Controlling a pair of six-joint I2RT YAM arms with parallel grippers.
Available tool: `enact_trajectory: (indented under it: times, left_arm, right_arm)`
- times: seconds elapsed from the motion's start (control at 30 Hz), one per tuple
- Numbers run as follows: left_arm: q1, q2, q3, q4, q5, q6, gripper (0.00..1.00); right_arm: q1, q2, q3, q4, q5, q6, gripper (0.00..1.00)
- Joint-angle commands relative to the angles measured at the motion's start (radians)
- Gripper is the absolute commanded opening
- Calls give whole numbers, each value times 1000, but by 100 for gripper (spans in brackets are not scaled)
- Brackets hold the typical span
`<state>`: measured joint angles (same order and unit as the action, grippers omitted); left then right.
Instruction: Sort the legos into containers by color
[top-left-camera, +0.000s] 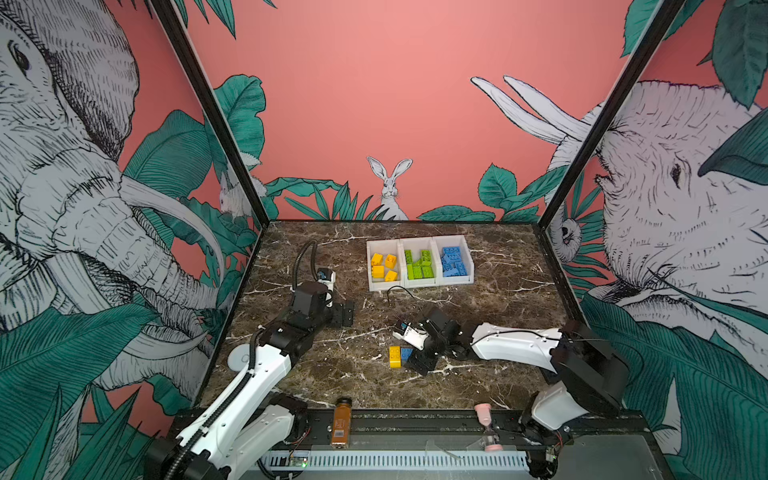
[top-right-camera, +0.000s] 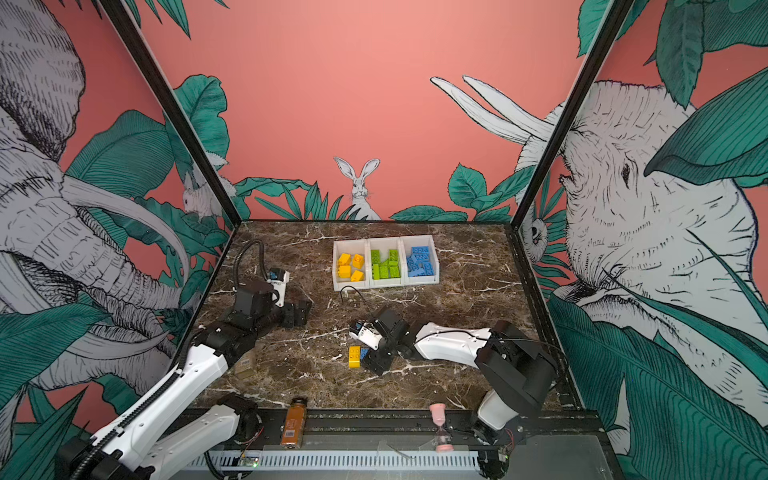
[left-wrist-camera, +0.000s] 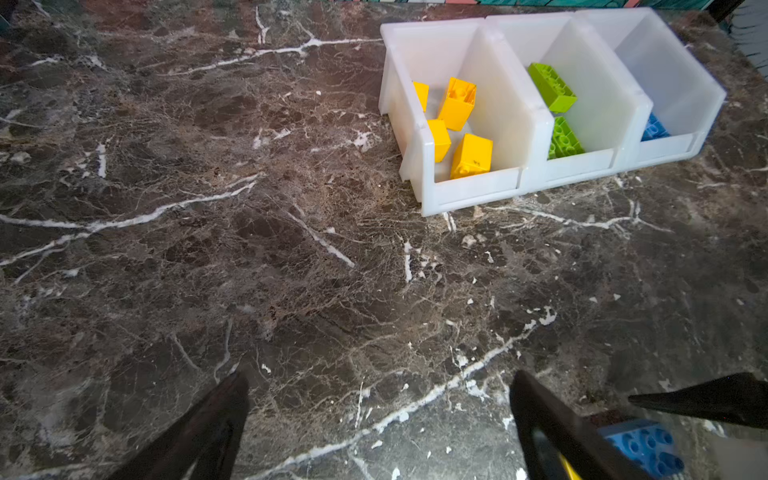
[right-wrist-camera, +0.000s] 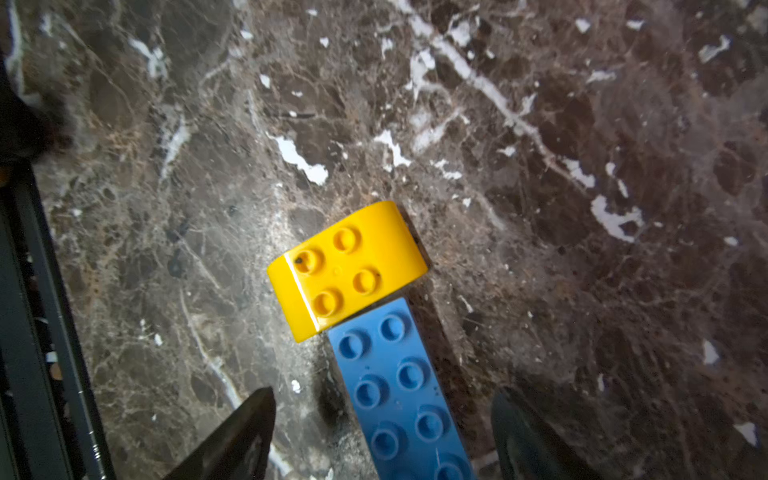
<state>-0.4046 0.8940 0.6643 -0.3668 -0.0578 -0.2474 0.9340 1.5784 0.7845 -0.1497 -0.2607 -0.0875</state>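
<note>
- In both top views, three joined white bins (top-left-camera: 417, 240) stand at the back of the marble tabletop (top-left-camera: 497, 366). The left bin holds yellow bricks (top-left-camera: 384, 266), the middle one green bricks (top-left-camera: 419, 266), and the right one blue bricks (top-left-camera: 454, 262).
- In both top views, a loose yellow brick (top-left-camera: 395, 357) and a loose blue brick (top-left-camera: 406, 353) lie touching near the front middle of the tabletop, well apart from the bins. The right pincer (top-left-camera: 415, 360) is low over the loose blue brick. The left pincer (top-left-camera: 347, 312) is to the left of the bins.
- In a top view, only a corner of the loose blue brick (top-right-camera: 364, 353) shows beside the right pincer (top-right-camera: 374, 360).
- Left wrist view: the left pincer (left-wrist-camera: 380, 376) is spread wide over bare tabletop, pinching nothing. The bins (left-wrist-camera: 478, 187) lie ahead with their sorted bricks inside.
- Right wrist view: the right pincer (right-wrist-camera: 382, 392) is spread, with one finger on each side of the oblong loose blue brick (right-wrist-camera: 399, 386). A gap shows on both sides, so it pinches nothing. The oblong, four-stud loose yellow brick (right-wrist-camera: 345, 270) touches the blue brick's far end.
</note>
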Motion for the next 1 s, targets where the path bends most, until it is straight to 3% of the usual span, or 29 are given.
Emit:
enact_trajectory:
  times: [0.0,0.2,0.47,0.73,0.9,0.97]
  left_arm:
    - [9,-27,-18,-22,-7,-1,99]
    - [14,-33,-29,-21,-7,3,99]
    - [18,-31,-6,-43,1,11,99]
    - [19,-47,31,-85,37,57,99]
    - [18,-20,67,-114,105,71,99]
    - [18,2,74,-121,141,71,99]
  right_arm:
    - [4,34,28,-19,55,-21,80]
    - [5,90,70,-49,92,-3,71]
    - [-8,84,62,1,123,47,50]
    - [-113,30,20,100,31,149,29]
    - [-202,-69,18,121,56,205,15]
    - [-250,-95,38,102,62,219,14]
